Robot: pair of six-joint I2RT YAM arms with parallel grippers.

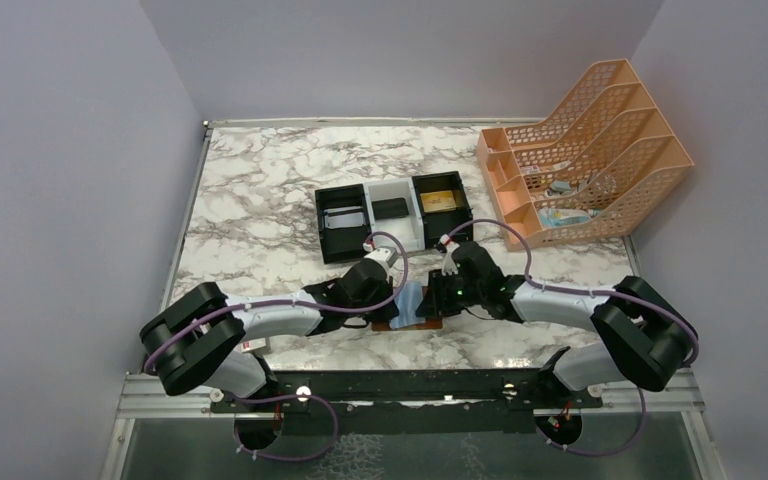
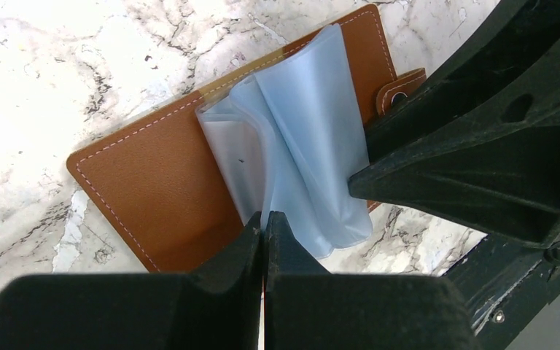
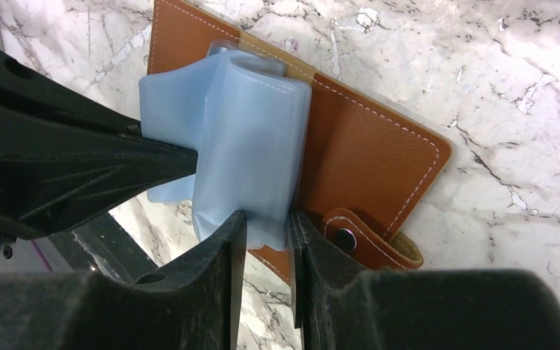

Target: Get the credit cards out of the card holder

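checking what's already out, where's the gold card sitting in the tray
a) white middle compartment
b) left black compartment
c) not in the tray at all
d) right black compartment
d: the gold card lies flat in the right black compartment, and the card next to it in the white middle section is a dark card.

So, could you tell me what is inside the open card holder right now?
Bunched blue-grey sleeves fill the card holder, with the left gripper closed on them and the right gripper partly open at them. No card shows through; the folds cover the inner pockets, so any card inside is hidden.
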